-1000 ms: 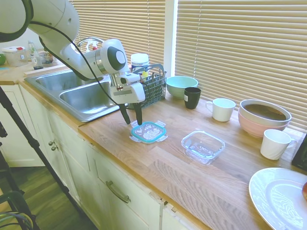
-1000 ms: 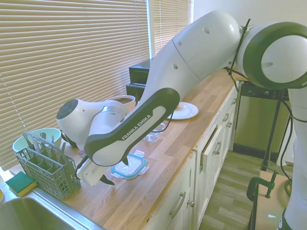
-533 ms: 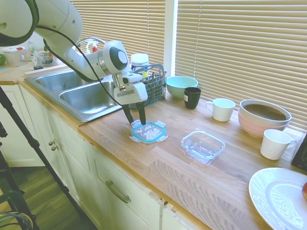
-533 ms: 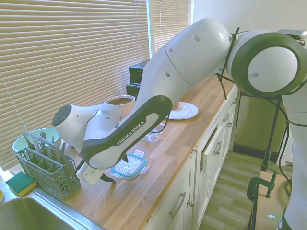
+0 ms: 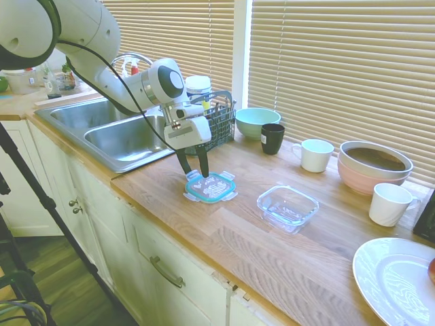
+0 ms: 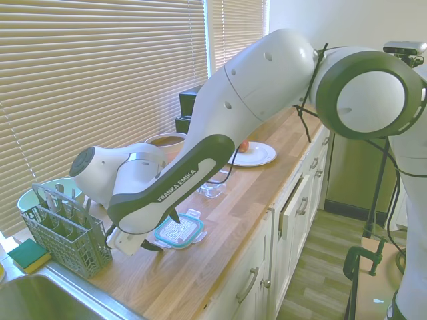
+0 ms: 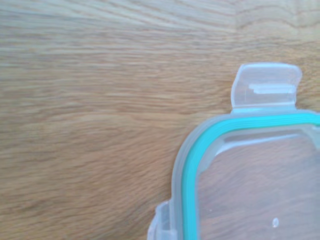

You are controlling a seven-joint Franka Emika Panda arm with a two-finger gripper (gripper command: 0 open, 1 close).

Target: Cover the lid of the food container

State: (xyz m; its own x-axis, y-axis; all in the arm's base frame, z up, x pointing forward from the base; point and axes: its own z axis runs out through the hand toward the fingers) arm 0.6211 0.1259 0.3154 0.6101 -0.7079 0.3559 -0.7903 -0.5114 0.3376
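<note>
The lid (image 5: 211, 187) lies flat on the wooden counter (image 5: 224, 238), clear with a teal rim and snap flaps. My gripper (image 5: 196, 174) stands open right at the lid's sink-side edge, fingers pointing down and nearly at counter level, holding nothing. From the other side the lid (image 6: 180, 231) shows beside the gripper (image 6: 163, 232). Up close, the wrist view shows one corner of the lid (image 7: 200, 165) and a clear flap (image 7: 265, 85). The food container (image 5: 287, 206), a small clear glass dish, sits empty a hand's width to the right of the lid, also visible as the container (image 6: 212, 190).
A sink (image 5: 115, 132) lies left of the lid, a grey cutlery basket (image 5: 216, 122) just behind the gripper. Further back stand a mint bowl (image 5: 257, 122), black cup (image 5: 272, 138), two white mugs (image 5: 316, 155) and a pink bowl (image 5: 374, 166); a white plate (image 5: 397, 278) is at the front right.
The gripper has shifted right toward the lid's edge, staying open. The lid and the container have not moved.
</note>
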